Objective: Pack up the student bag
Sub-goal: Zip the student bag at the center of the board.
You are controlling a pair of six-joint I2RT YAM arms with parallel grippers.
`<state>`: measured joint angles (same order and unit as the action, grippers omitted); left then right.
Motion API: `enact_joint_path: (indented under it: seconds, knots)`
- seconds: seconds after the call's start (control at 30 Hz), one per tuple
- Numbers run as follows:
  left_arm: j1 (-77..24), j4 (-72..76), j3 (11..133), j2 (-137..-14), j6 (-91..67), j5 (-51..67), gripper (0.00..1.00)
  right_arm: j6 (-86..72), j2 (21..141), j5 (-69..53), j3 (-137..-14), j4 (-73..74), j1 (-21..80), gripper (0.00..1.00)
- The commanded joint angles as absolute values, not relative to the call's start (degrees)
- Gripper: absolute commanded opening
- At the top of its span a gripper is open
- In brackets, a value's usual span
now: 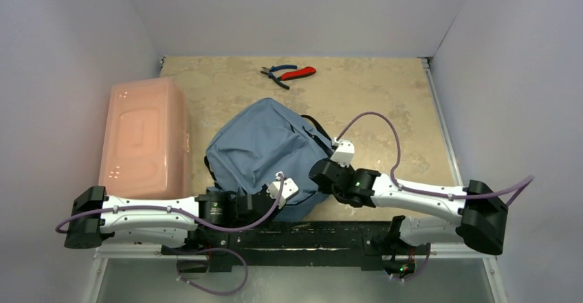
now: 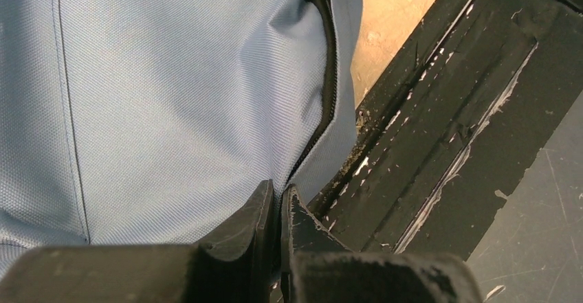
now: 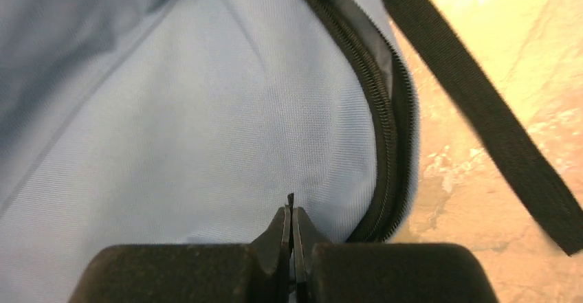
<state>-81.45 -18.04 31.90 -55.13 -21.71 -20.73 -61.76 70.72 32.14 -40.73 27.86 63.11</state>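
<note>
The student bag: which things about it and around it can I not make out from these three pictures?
- Inside of the student bag: hidden in every view by its own fabric.
- Whether the shut left gripper or right gripper pinches fabric: wrist views, the fingers cover the contact.
- Contents of the pink box: top view, cloudy walls and glare.
- Details of the pliers: top view, too small.

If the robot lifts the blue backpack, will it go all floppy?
Probably floppy: the soft grey-blue fabric backpack lies slumped and creased. Its long black strap would likely dangle. It probably won't roll, sitting slumped on the beige table.
</note>
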Motion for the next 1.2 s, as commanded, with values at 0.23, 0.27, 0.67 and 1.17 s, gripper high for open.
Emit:
enact_joint_path:
  seconds: [0.23, 0.27, 0.67, 1.17]
  knots:
    - [-81.91, -20.04, 30.51, -50.85, -25.01, -20.21, 0.0, -51.02, 52.63, 45.42, -36.72, 16.75, 47.47, 0.0]
    - [-81.91, -20.28, 30.24, -50.28, -25.09, -20.29, 0.0, -49.02, 52.6, 43.14, -36.92, 15.4, 45.17, 0.0]
    - [-81.91, -21.45, 27.37, -44.28, -26.49, -15.1, 0.0, -40.6, 53.33, 36.45, -34.73, 6.6, 33.98, 0.0]
    - [-81.86, -22.16, 41.52, -51.2, -25.56, -15.47, 0.73, -33.31, 47.88, -0.48, -38.27, 30.39, 34.01, 0.19]
